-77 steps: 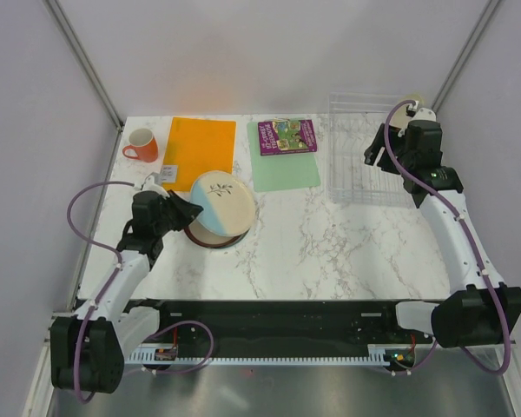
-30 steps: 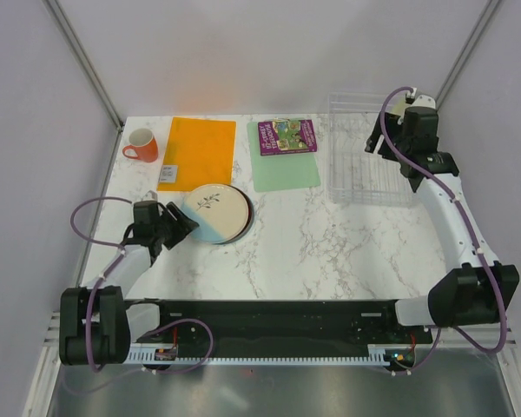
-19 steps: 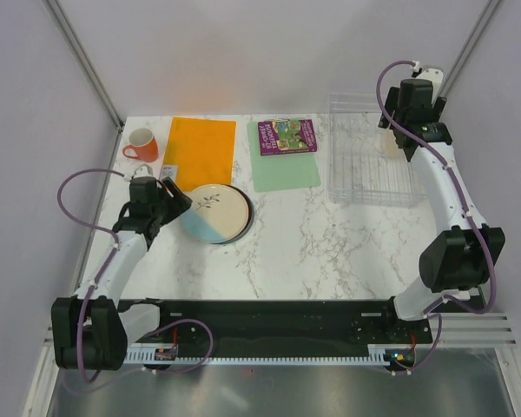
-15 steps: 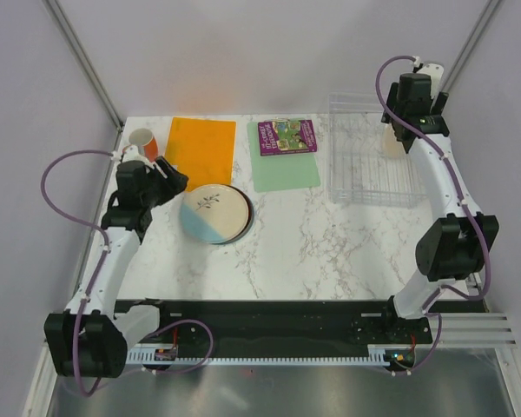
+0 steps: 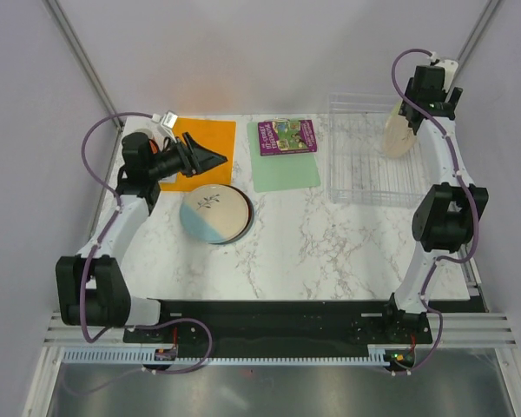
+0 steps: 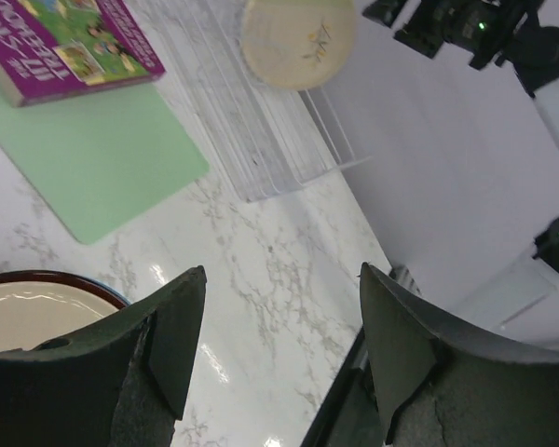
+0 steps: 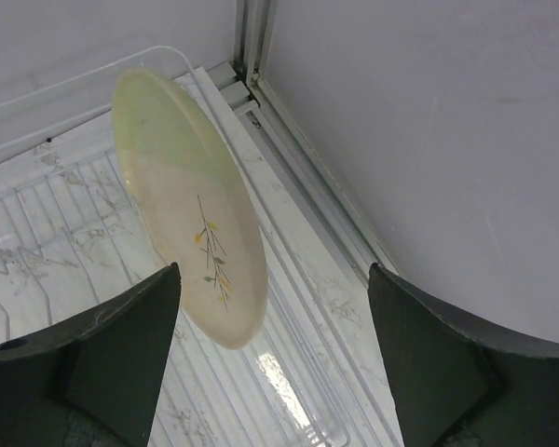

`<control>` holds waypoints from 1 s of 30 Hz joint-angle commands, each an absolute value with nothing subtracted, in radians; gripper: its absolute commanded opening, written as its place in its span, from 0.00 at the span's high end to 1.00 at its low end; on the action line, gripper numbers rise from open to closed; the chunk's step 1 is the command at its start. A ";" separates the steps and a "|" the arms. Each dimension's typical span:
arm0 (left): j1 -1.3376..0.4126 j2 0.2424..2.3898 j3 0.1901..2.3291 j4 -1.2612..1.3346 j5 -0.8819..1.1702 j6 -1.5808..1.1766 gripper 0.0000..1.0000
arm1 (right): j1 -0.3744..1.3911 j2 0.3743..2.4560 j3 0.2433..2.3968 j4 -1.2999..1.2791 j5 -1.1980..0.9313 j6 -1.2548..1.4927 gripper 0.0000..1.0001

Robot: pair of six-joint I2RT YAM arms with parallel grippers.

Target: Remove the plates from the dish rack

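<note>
While one cream plate [image 5: 398, 136], banded in pale green and painted with a leaf sprig, stands on edge at the far right end of the clear dish rack [image 5: 365, 169], leaning a little, the right pincer [image 7: 272, 272] hangs above it. Its jaws are spread wide, with nothing between them, and they are clear of the plate. Left of centre on the marble bench [image 5: 330, 243], a cream-and-light-blue plate [image 5: 215, 211] with a leaf sprig lies flat on a maroon-rimmed plate [image 6: 37, 276], whose rim shows beneath it. The left pincer [image 5: 210, 157] hovers over the orange mat [image 5: 213, 178], just behind that stack, its jaws released and empty. A purple book [image 5: 287, 136] rests on the far end of a green mat [image 5: 282, 172], between the orange mat and the rack.
</note>
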State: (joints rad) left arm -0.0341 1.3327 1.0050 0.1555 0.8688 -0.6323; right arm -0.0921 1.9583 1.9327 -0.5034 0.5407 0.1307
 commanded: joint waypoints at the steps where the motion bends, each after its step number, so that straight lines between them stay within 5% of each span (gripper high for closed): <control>1: -0.058 1.396 0.997 0.410 1.083 -0.764 0.27 | -0.103 2.046 2.052 -0.505 0.496 0.098 0.11; 13: -0.126 1.561 1.084 0.345 1.039 -0.687 0.28 | -0.143 2.201 2.166 -0.523 0.384 0.127 0.22; 16: -0.141 1.571 1.115 0.238 0.980 -0.611 0.29 | -0.152 2.212 2.164 -0.519 0.353 0.132 0.36; 22: -0.190 1.549 1.187 0.043 0.801 -0.463 0.30 | -0.160 2.212 2.158 -0.502 0.249 0.143 0.92; 25: -0.209 1.526 1.200 -0.032 0.691 -0.428 0.28 | -0.160 2.194 2.140 -0.477 0.213 0.152 1.00; 26: -0.212 1.517 1.200 -0.060 0.637 -0.417 0.24 | -0.160 2.186 2.137 -0.469 0.201 0.153 1.00; 27: -0.216 1.502 1.200 -0.072 0.611 -0.404 0.03 | -0.160 2.180 2.134 -0.463 0.189 0.155 1.00; 30: -0.227 1.464 1.186 -0.090 0.539 -0.385 0.00 | -0.160 2.145 2.129 -0.440 0.175 0.158 1.00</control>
State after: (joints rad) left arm -0.2153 1.5463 1.1633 -0.0174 0.6933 -0.4801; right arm -0.1696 2.2082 2.1304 -0.5217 0.2569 0.1192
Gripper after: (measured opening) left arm 0.985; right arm 0.175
